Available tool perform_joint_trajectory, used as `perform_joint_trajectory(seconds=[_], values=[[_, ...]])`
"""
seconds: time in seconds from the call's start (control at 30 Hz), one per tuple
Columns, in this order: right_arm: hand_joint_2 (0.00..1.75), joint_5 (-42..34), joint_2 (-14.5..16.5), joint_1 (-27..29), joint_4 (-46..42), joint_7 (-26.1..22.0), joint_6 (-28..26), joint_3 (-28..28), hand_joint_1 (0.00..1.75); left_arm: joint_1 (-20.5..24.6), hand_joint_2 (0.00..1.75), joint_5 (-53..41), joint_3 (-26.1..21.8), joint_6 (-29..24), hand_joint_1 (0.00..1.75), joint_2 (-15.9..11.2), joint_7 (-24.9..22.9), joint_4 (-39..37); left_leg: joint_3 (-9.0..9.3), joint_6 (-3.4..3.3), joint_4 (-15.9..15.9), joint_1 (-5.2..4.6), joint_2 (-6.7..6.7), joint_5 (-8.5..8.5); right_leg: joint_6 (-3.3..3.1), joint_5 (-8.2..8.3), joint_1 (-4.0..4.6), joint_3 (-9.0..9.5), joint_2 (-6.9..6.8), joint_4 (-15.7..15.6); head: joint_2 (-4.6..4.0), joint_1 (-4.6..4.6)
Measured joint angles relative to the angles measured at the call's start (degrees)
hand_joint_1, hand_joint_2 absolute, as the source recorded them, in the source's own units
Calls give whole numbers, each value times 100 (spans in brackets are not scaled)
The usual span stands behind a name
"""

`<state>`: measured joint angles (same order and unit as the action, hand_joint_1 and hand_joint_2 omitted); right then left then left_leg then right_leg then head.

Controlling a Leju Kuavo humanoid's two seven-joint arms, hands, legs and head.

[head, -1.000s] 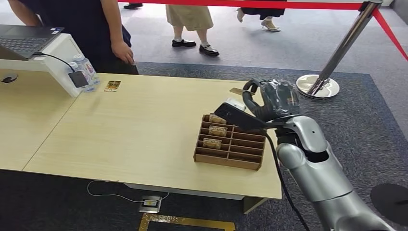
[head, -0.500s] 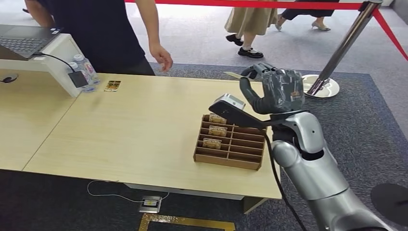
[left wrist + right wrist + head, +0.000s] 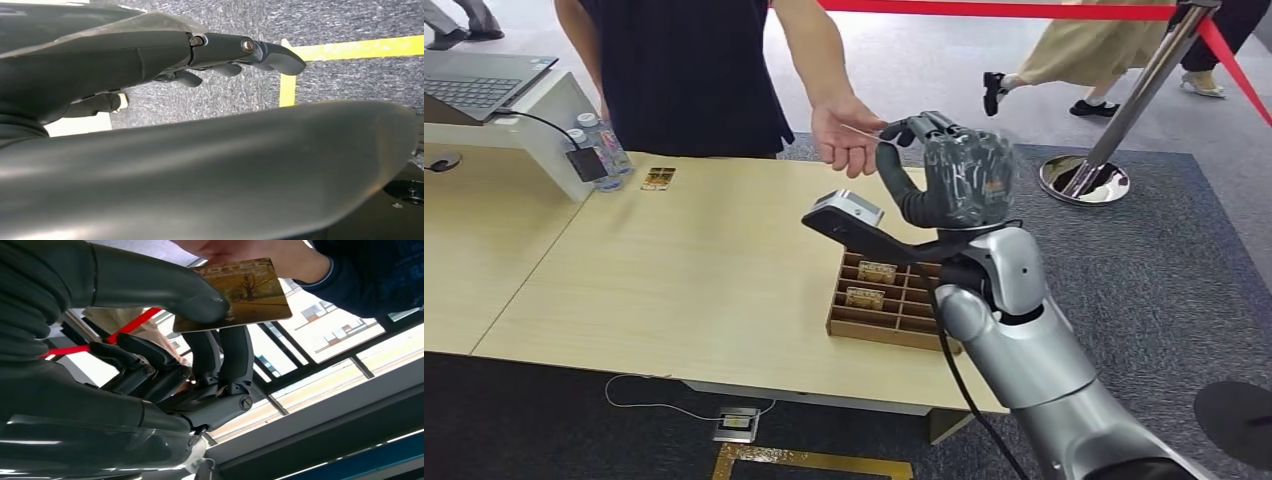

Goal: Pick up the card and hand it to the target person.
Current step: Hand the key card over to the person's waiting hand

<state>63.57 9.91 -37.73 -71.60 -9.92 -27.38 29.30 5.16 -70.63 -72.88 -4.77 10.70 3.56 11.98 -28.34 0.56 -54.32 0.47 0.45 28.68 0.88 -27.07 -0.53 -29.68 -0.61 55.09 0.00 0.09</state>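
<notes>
My right hand is raised above the table's far edge and pinches a card, seen edge-on in the head view. In the right wrist view the card shows a tan tree picture, held between thumb and fingers. A person's open palm reaches out and touches the card's far end. The wooden card box with several cards stands on the table below my arm. My left hand hangs over the carpet, fingers stretched out, holding nothing.
Two water bottles and a laptop stand sit at the table's far left, with another card beside them. A stanchion with red rope stands at the right; a passer-by walks behind.
My right hand has moved left and up with the card. The person has stepped in front of the table and stretched a palm out to the card.
</notes>
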Motion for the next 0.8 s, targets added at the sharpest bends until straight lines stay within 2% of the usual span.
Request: perform_joint_trajectory(seconds=[0.57,0.67,0.7,0.73,0.8], values=[[175,184,254,-181,569,-34,-171,-3,175,9,0,-53,106,9,0,5,-99,-5,0,0,0,0,0,0,0,0,0,-1,0,0,0,-1],[175,185,260,-210,665,-15,-171,-7,139,10,0,-61,107,3,0,5,-102,-7,0,0,0,0,0,0,0,0,0,-1,0,0,0,0],[175,184,260,-217,693,2,-166,-9,96,11,0,-66,108,3,0,5,-102,-7,0,0,0,0,0,0,0,0,0,-1,0,0,0,0],[175,181,260,-221,719,20,-156,-12,60,12,0,-70,109,3,0,5,-100,-7,0,0,0,0,0,0,0,0,0,-1,0,0,0,0],[175,166,260,-221,752,46,-123,-17,0,13,0,-75,112,4,0,5,-93,-7,1,0,0,0,0,0,0,0,0,-2,0,0,0,-1]])
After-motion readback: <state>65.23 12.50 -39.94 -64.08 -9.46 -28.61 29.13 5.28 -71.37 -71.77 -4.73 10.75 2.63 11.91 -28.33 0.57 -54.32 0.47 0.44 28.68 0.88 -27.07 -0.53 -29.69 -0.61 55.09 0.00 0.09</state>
